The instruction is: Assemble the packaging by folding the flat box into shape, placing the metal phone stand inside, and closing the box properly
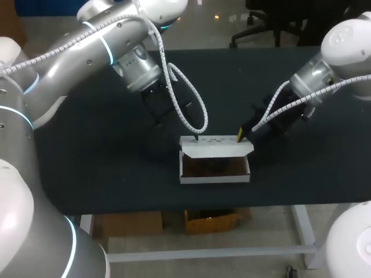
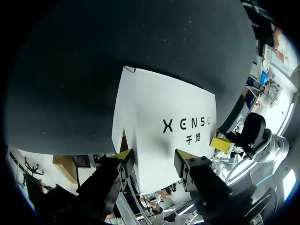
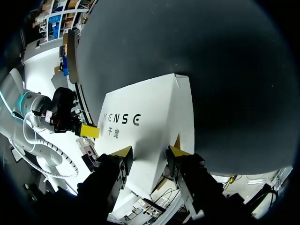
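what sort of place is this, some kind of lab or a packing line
Most likely a robotics lab or test bench, not a packing line. A left arm and a right arm reach over a black table to one open white box, which looks like a staged trial.

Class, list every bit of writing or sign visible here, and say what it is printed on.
White box lid: one row of black capital letters, a brand mark.
Beneath it: two smaller black characters.
Head view: same print too small to read.
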Controlling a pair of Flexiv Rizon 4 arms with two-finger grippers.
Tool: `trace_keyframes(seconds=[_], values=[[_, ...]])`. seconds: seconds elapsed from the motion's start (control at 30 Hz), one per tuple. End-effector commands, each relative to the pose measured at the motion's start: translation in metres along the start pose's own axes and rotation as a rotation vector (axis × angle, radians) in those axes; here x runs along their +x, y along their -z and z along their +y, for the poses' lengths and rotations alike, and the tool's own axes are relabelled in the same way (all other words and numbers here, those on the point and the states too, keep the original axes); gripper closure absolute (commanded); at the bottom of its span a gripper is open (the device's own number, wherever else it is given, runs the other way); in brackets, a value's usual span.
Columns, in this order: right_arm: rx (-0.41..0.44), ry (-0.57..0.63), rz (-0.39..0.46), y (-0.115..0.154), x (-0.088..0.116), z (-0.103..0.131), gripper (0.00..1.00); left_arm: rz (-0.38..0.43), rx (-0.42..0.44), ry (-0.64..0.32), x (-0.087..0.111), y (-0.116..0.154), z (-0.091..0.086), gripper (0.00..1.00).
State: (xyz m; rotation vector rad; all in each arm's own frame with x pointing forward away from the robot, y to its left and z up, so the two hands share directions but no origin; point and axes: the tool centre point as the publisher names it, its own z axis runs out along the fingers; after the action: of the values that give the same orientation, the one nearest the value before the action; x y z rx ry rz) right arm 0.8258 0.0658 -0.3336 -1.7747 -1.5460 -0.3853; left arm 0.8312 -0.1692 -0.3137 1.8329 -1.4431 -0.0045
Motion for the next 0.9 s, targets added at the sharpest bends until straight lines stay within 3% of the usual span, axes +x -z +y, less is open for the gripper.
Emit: trace_keyframes(seconds=[0.03,0.9], values=[[0.013,0.002,0.000,-0.0004,0.0058,0.0042,0.55,-0.003,-0.025,0.002,0.0087,0.0001,-0.0061,0.43],[0.026,0.000,0.012,0.0029,0.0122,0.0082,0.55,0.003,-0.054,0.025,0.0090,0.0059,-0.0076,0.47]])
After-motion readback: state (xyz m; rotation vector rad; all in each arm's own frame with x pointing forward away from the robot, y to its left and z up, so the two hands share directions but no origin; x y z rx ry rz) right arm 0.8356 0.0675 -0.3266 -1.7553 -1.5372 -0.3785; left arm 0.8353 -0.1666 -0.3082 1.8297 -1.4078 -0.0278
